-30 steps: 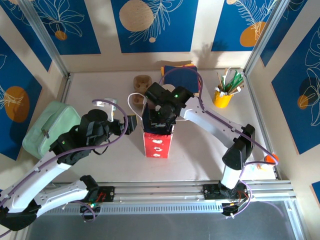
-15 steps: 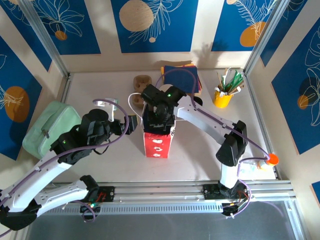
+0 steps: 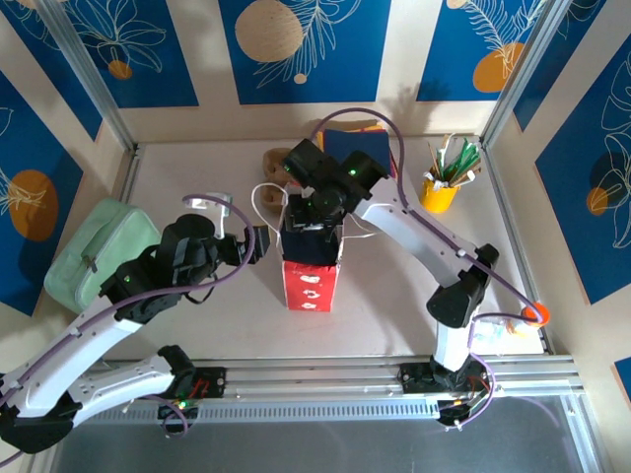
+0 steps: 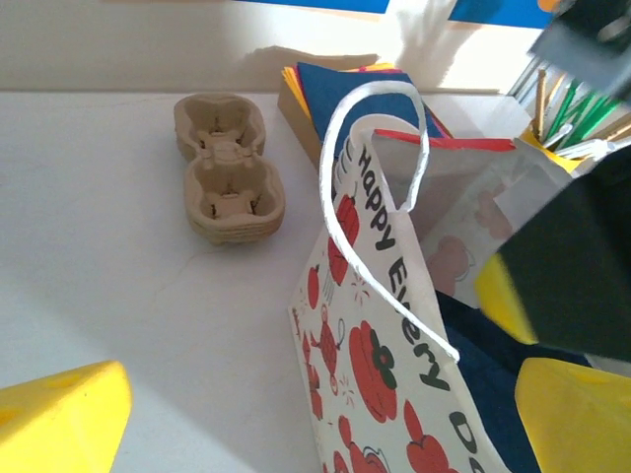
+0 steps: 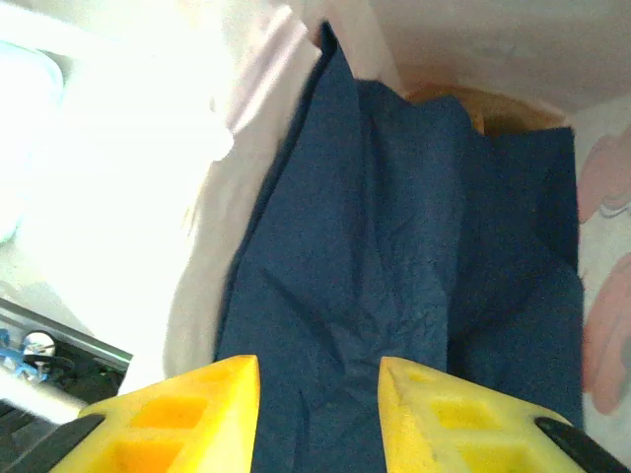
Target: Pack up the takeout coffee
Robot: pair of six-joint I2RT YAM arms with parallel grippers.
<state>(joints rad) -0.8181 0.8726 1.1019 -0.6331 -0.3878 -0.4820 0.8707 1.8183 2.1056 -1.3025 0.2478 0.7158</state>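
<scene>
While overhead shows a red bag (image 3: 313, 286), right wrist shows blue napkin (image 5: 394, 246).

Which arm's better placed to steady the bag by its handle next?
Left, probably. The left gripper is open beside the bag, white handle just ahead; the right gripper is over the bag's mouth, above the blue napkin.

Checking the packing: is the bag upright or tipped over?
Upright: the bag stands on its base, mouth open upward, a blue napkin inside.
</scene>
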